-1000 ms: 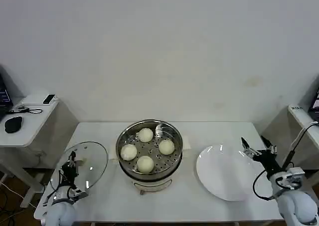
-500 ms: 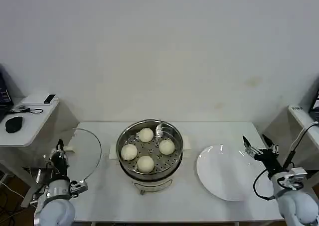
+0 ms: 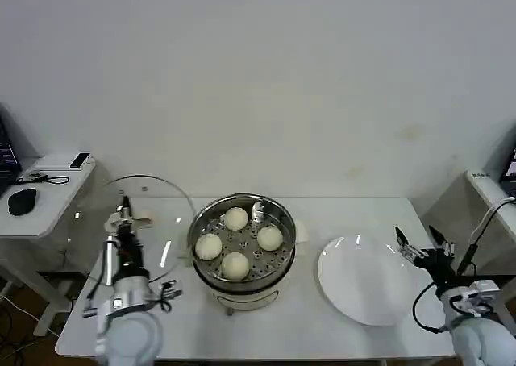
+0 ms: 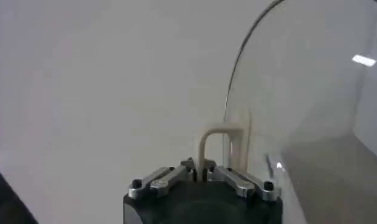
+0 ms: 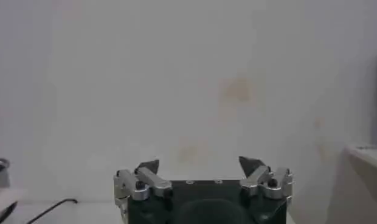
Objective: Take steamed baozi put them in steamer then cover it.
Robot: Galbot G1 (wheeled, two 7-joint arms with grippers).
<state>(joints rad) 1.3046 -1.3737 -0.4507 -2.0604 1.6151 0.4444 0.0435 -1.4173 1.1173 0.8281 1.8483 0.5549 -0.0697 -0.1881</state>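
The steamer (image 3: pixel 284 251), a shiny steel pot on a cream base, stands at the table's middle with several cream-white baozi (image 3: pixel 235 218) on its perforated tray. The cover (image 3: pixel 157 209), a clear glass lid, hangs tilted in the air just left of the steamer. My left gripper (image 3: pixel 122 214) is shut on the cover's pale handle (image 4: pixel 220 141), and the glass (image 4: pixel 310 79) rises beside it in the left wrist view. My right gripper (image 3: pixel 421 243) stands open at the table's right edge, holding nothing; its jaws (image 5: pixel 199 164) are wide apart.
A flat white plate (image 3: pixel 363 279) lies right of the steamer. A side table (image 3: pixel 40 190) with a mouse and small devices stands at the far left. A white wall rises behind the table.
My left gripper has lifted the cover off the table's left end and carried it up and rightward toward the steamer. The right gripper has barely moved.
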